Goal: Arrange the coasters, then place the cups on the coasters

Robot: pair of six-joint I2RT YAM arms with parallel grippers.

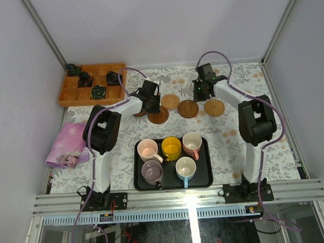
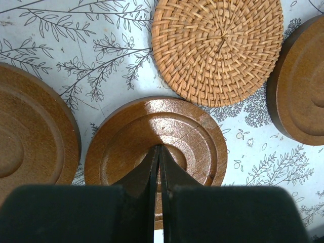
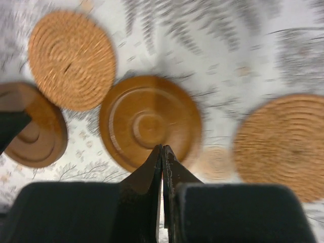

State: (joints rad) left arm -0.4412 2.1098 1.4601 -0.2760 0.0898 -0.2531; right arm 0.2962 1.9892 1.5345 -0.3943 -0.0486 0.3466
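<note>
Coasters (image 1: 187, 108), wooden and woven, lie in a loose row mid-counter (image 1: 235, 144), beyond the black tray (image 1: 206, 176) holding all five cups (image 1: 171, 148). Left claw (image 2: 158, 148) clenched, empty, tips over a glossy wooden disc (image 2: 152, 124). Right claw (image 3: 162, 148) clenched, empty, over another wooden disc (image 3: 149, 119). Only the overhead view shows the compartment box (image 1: 72, 95) and pink cloth (image 1: 67, 146), far left. Left wrist view gives the woven coaster (image 2: 217, 50) sharply, plus a wooden disc (image 2: 30, 136) largely covered by the arm from above. Right wrist view is blurred.
</note>
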